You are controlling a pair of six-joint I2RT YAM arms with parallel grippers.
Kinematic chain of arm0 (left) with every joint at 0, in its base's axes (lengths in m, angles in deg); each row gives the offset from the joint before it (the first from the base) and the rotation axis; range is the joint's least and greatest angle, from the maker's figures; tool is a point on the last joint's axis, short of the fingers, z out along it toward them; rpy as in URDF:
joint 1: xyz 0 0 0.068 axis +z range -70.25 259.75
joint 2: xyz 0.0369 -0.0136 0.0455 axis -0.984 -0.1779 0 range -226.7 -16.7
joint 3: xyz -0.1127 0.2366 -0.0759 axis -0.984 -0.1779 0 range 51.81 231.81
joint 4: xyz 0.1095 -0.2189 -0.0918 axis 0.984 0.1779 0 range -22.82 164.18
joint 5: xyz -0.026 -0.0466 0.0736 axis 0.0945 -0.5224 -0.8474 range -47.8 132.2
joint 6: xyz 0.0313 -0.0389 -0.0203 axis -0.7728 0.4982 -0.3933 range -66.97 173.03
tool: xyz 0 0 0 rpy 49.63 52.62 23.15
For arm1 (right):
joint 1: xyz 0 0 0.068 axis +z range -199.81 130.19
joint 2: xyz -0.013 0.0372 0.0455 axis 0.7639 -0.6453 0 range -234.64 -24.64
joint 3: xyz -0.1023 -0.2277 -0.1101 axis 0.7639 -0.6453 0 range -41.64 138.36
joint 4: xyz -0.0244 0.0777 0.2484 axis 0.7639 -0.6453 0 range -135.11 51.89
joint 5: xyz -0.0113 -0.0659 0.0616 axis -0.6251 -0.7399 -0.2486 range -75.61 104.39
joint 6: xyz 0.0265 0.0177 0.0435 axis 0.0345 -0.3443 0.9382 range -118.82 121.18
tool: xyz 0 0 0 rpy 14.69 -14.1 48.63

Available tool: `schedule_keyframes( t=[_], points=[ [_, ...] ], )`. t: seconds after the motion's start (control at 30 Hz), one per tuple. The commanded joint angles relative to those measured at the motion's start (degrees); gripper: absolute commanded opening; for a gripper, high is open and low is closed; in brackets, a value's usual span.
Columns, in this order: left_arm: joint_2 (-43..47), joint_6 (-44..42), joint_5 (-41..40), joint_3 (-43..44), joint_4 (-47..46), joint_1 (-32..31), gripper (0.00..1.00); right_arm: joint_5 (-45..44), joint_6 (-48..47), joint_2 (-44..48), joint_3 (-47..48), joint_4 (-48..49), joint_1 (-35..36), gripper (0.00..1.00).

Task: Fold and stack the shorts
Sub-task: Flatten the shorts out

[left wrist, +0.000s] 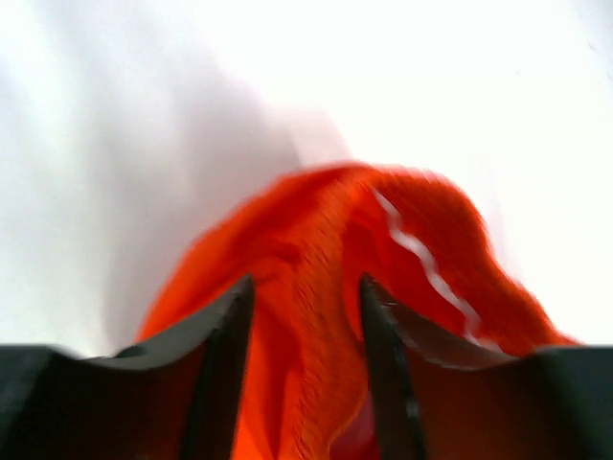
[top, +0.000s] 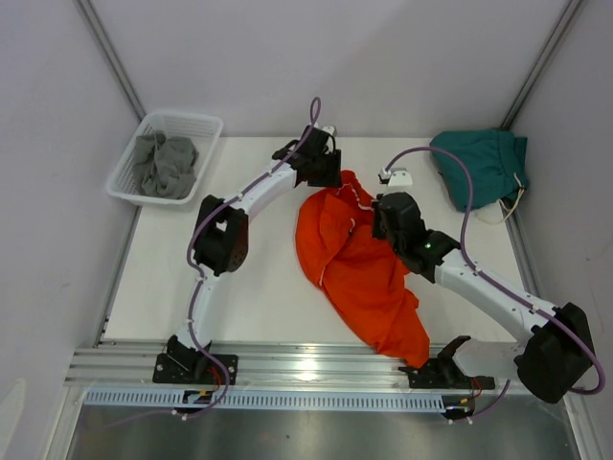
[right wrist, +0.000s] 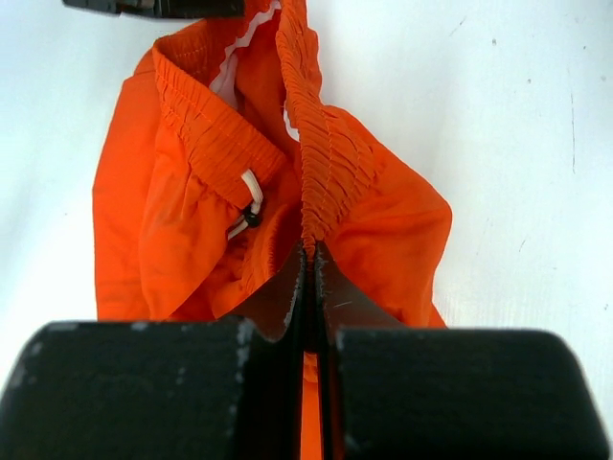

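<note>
Two pairs of shorts: the orange shorts [top: 359,273] are lying crumpled mid-counter, one end trailing to the near edge; the teal shorts [top: 484,163] are sitting bunched at the far right corner, well apart from the orange pair.
One basket: a white basket [top: 182,116] is sitting on the counter's far left corner, holding a heap of grey cloth [top: 165,165].
One counter: the white counter [top: 249,287] is carrying both pairs.
Two arms: the left arm [top: 254,196] is reaching far and inward; the right arm [top: 479,278] is bending in from the near right. Both are meeting at the far end of the orange pair.
Top view only: it is showing the teal pair, the basket and both arms' bends; neither wrist camera is catching these.
Left wrist view only: blurred, it is showing the left hand [left wrist: 305,287] low over the cloth, its fingers [left wrist: 235,326] standing part-way apart with a raised ridge of orange cloth between them, and a white drawstring [left wrist: 421,254] running down the fold to the right.
Right wrist view only: it is showing the right hand [right wrist: 311,254] pinching the gathered waistband [right wrist: 321,144], jaws pressed together on the elastic, which is being pulled up in a taut ridge.
Hands from above: the left hand [top: 330,171] is pointing at the orange pair's far tip; the right hand [top: 383,216] is sitting just beside it, on the cloth's right edge.
</note>
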Motion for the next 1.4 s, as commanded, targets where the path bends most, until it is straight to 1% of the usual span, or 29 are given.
schedule_keyframes(
  t=[0.0, 0.07, 0.1, 0.17, 0.2, 0.27, 0.37, 0.53, 0.57, 0.6, 0.7, 0.77, 0.8, 0.87, 0.9, 0.93, 0.97, 1.0, 1.03, 1.07, 1.1, 1.13, 1.2, 1.27, 1.3, 1.37],
  points=[
    [-2.3, 1.1, -4.0, 5.8, 2.5, 3.2, 0.48, -2.5, 0.5, 4.0, 1.0, -0.5, 1.1, 0.00],
    [-3.8, 0.9, -5.2, 9.5, 4.9, 4.8, 0.42, -2.8, 1.1, 6.4, 0.0, -2.3, 1.3, 0.00],
    [-5.1, 0.3, -7.2, 12.0, 5.7, 5.4, 0.35, -2.8, 1.8, 7.4, -0.5, -2.9, 1.4, 0.00],
    [-5.7, 0.1, -7.5, 13.9, 6.8, 6.8, 0.25, -3.1, 3.0, 10.5, -1.9, -5.3, 1.5, 0.00],
    [-5.6, 0.2, -7.5, 13.7, 6.8, 7.3, 0.14, -3.3, 3.9, 11.4, -2.2, -6.2, 1.5, 0.00],
    [-5.0, 0.2, -7.5, 12.4, 6.6, 8.7, 0.01, -5.8, 4.8, 12.8, -2.7, -9.4, 1.5, 0.00],
    [-2.0, -0.3, -8.6, 9.6, 5.9, 10.5, 0.00, -8.0, 6.1, 13.8, -2.8, -12.4, 0.0, 0.00],
    [4.7, -2.0, -12.3, 8.4, 8.1, 13.0, 0.00, -6.6, 5.7, 12.9, -0.3, -13.4, -5.2, 0.00],
    [7.7, -2.7, -14.7, 8.4, 9.0, 13.6, 0.00, -6.1, 5.4, 12.2, 0.4, -13.4, -6.4, 0.00],
    [9.3, -3.0, -15.5, 8.3, 9.6, 14.1, 0.00, -4.9, 5.0, 10.1, 1.4, -13.9, -9.1, 0.00],
    [16.1, -3.2, -16.0, 8.2, 11.0, 15.8, 0.00, -3.3, 3.9, 6.4, 6.2, -14.8, -13.4, 0.00],
    [19.9, -4.0, -16.3, 7.6, 11.1, 16.1, 0.00, 0.0, 3.3, 3.5, 9.6, -14.8, -15.2, 0.00],
    [23.8, -4.1, -17.0, 7.3, 11.1, 16.1, 0.00, 3.0, 3.2, 2.6, 11.1, -15.7, -16.7, 0.00],
    [27.5, -3.7, -17.6, 5.7, 10.8, 15.9, 0.00, 6.1, 2.6, -0.8, 16.2, -17.1, -18.0, 0.00],
    [30.9, -3.5, -17.9, 5.3, 10.6, 15.9, 0.00, 10.1, 2.3, -2.3, 18.5, -19.2, -18.7, 0.00],
    [32.2, -3.4, -17.8, 5.1, 10.1, 15.8, 0.00, 11.5, 2.2, -4.0, 21.4, -20.7, -20.3, 0.00],
    [33.3, -3.4, -17.8, 6.4, 10.1, 15.8, 0.00, 13.1, 1.9, -7.6, 27.5, -22.2, -21.2, 0.00],
    [33.9, -3.5, -18.1, 7.4, 10.5, 15.8, 0.00, 15.9, 1.2, -9.3, 31.0, -24.9, -22.3, 0.00],
    [33.6, -3.6, -18.9, 8.8, 11.9, 15.8, 0.00, 16.9, 1.1, -10.9, 34.5, -26.0, -24.4, 0.00],
    [33.0, -3.8, -19.1, 15.2, 13.0, 15.8, 0.00, 18.0, 0.9, -13.5, 40.6, -26.7, -25.4, 0.00],
    [32.1, -4.0, -18.7, 17.7, 14.0, 15.8, 0.00, 20.6, 0.8, -14.4, 43.4, -27.6, -26.3, 0.00],
    [30.0, -4.1, -17.3, 22.2, 16.8, 15.8, 0.00, 22.3, 0.7, -15.4, 46.0, -28.3, -27.9, 0.00],
    [29.2, -3.8, -15.2, 24.6, 18.0, 15.8, 0.00, 26.3, -0.3, -17.8, 53.3, -31.5, -28.1, 0.00],
    [30.2, -2.8, -10.6, 21.9, 16.7, 15.8, 0.00, 26.3, -1.1, -18.5, 55.1, -32.8, -26.8, 0.00],
    [30.8, -2.3, -9.2, 15.7, 15.8, 15.7, 0.01, 26.4, -1.5, -17.8, 53.4, -31.8, -26.2, 0.00],
    [32.4, -0.8, -6.2, 10.7, 11.7, 14.6, 0.00, 26.3, -2.2, -16.4, 50.3, -29.6, -24.1, 0.00]
  ],
)
